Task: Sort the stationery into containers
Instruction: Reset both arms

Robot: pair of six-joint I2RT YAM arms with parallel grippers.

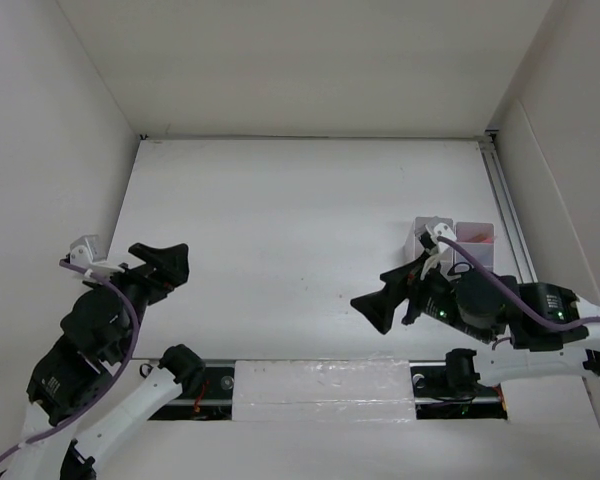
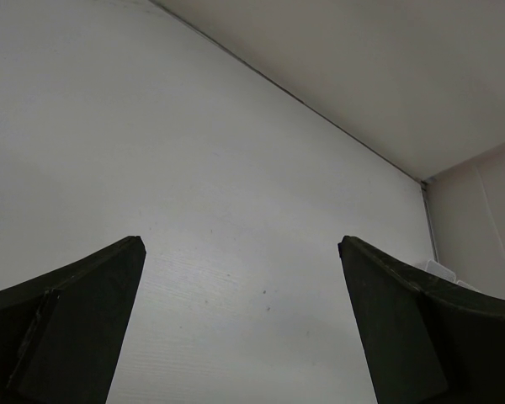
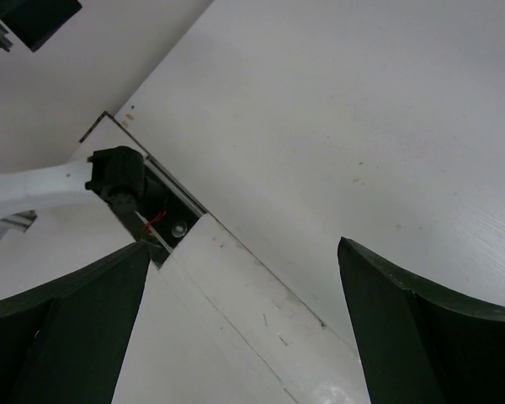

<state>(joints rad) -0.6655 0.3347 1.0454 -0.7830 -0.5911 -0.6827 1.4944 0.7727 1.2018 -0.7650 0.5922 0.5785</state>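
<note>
A matte white table with a faint wood grain is seen from above, boxed in by plain white walls. Two small square bins of translucent white plastic are set side by side at the table's far right. They are just beyond the right arm's wrist and partly covered by it. Something reddish is glimpsed in the right-hand bin, too small to identify. The left gripper, black and wedge-fingered, is poised at the left edge, jaws spread wide and empty. The right gripper is pointed left over the near middle, likewise wide and empty.
</note>
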